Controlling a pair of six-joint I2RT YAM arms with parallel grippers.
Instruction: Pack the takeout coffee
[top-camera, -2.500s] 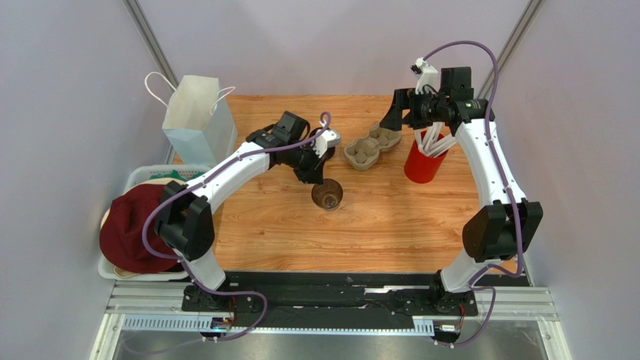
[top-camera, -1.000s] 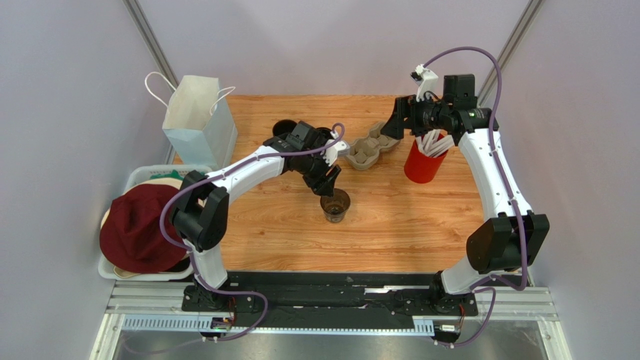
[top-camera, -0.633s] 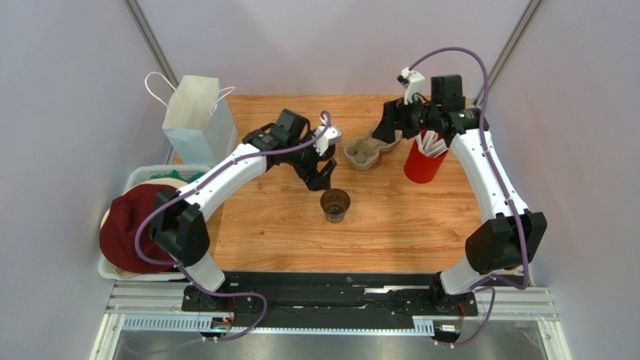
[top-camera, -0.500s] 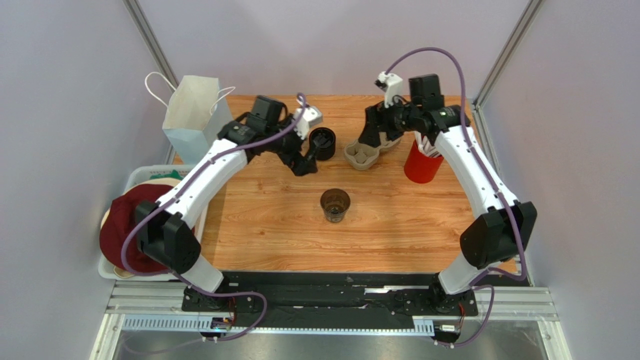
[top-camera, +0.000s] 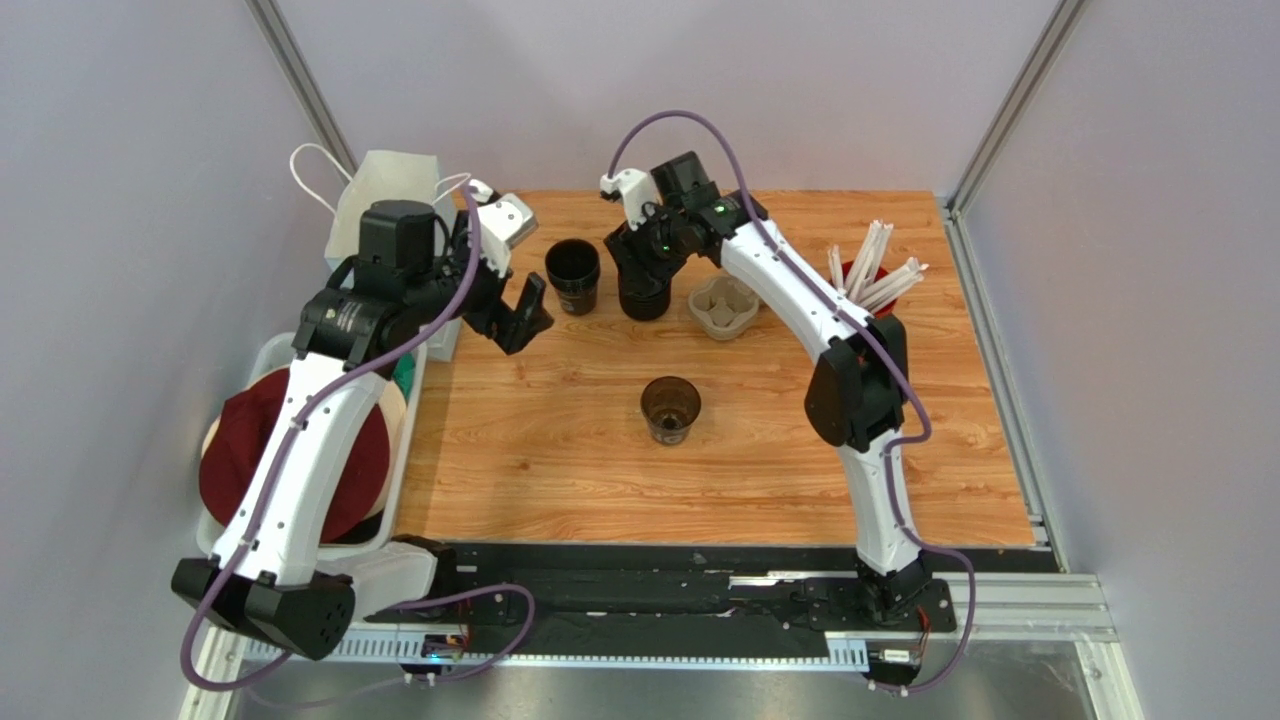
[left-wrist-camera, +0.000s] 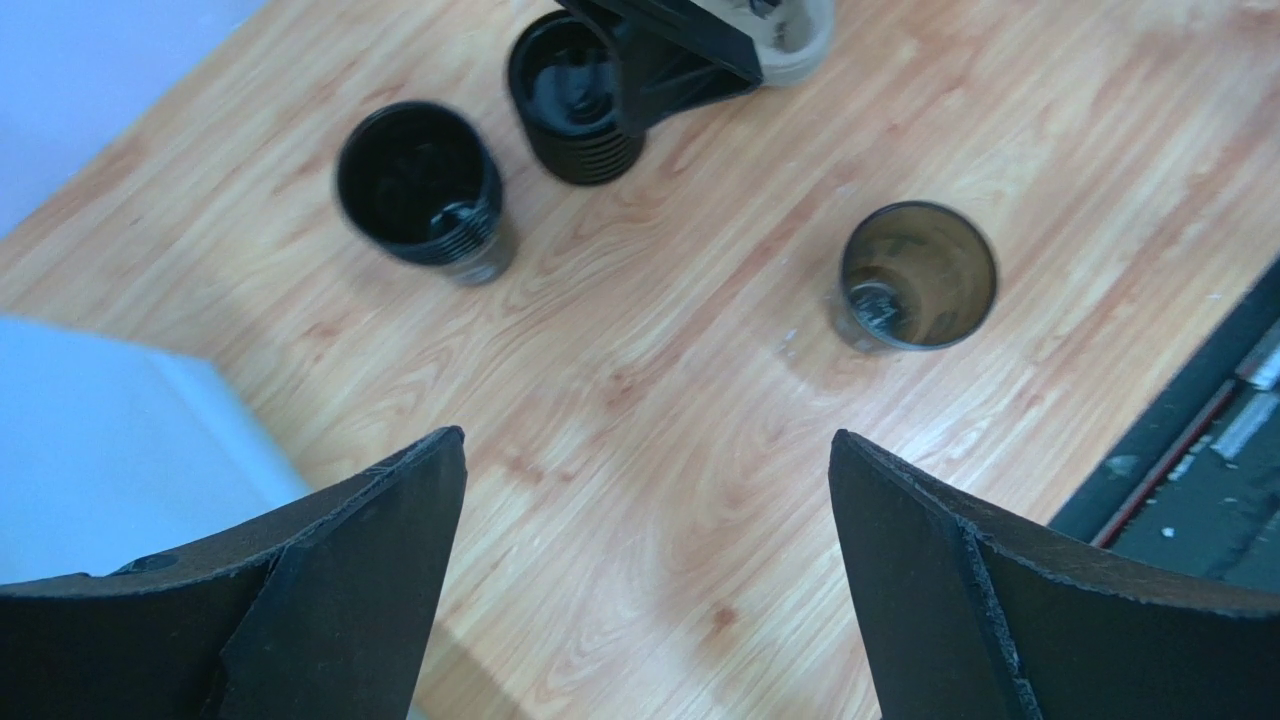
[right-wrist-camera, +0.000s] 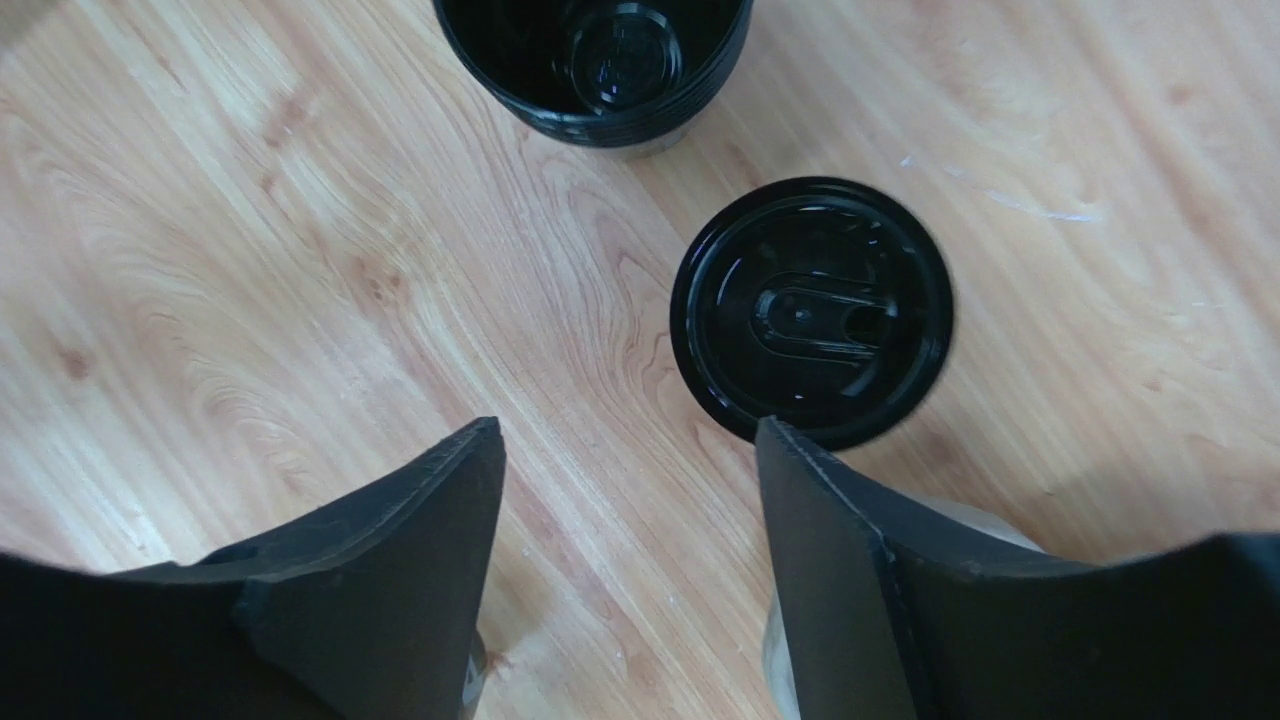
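In the middle of the wooden table (top-camera: 526, 450), the small coffee cup (top-camera: 670, 408) stands up by itself with no lid on. It is brown inside, and I cannot tell if there is any drink in it.

At the back of the table, the right gripper (right-wrist-camera: 624, 450) hangs over the stack of black lids (right-wrist-camera: 812, 308). Its fingers are wide open and hold nothing. The left gripper (left-wrist-camera: 646, 443) is up near the white paper bag (top-camera: 394, 174), well away from the coffee cup. Its fingers are wide open and empty too.

A few things could go wrong from here. In the right wrist view, the top lid is not in the gap between the fingers. It sits off to one side, with its edge by the tip of one finger (right-wrist-camera: 887, 585). If the gripper goes straight down, I think that finger would land on the lid and push the stack away.

The lids sit tight on each other, so the fingers might lift two or three at once. The taller black cup (top-camera: 573, 275) is just beside the stack, and a finger could bump it and tip it. The cardboard cup tray (top-camera: 721, 308) is close on the other side and could get shoved. The lid looks thin and smooth, so it may slip out.
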